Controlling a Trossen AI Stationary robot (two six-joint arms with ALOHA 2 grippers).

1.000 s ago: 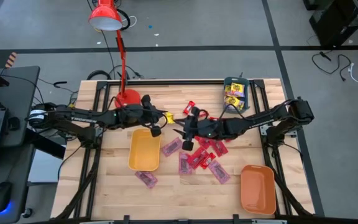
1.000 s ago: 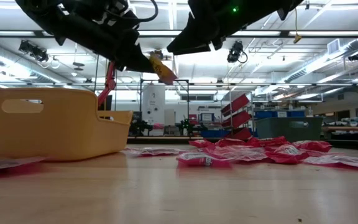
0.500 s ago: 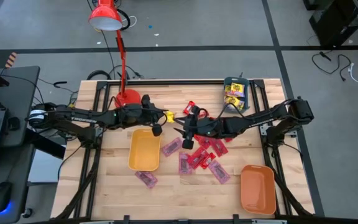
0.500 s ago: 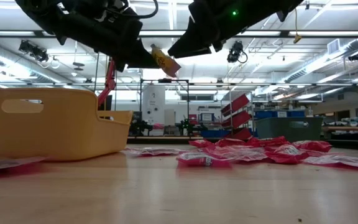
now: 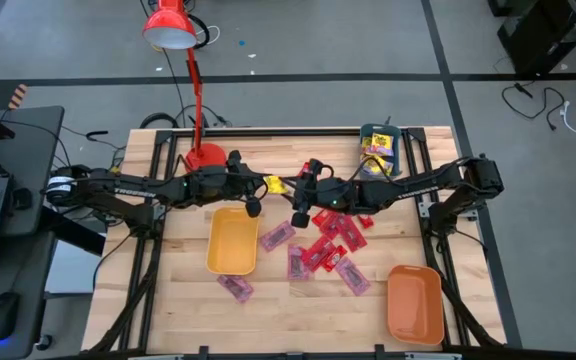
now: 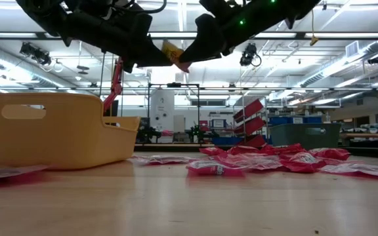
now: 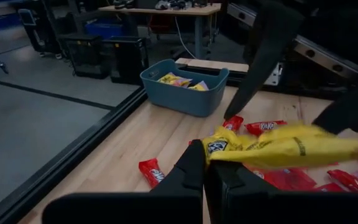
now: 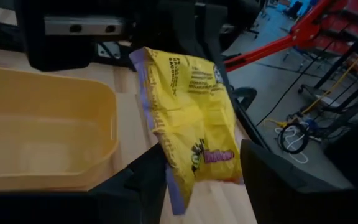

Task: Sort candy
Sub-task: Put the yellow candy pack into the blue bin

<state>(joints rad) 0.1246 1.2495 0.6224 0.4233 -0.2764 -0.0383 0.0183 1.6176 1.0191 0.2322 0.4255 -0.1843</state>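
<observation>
A handover looks underway above the counter (image 5: 268, 300): the left hand (image 5: 259, 184) pinches a yellow candy packet (image 5: 272, 184) held in the air, the right hand (image 5: 300, 188) has spread fingers either side of it and next needs to close before the left lets go.

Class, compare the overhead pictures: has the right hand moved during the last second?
Yes. The right hand has moved toward the table's far edge, off the pile of red candy and up to the yellow packet held by the left hand.
</observation>
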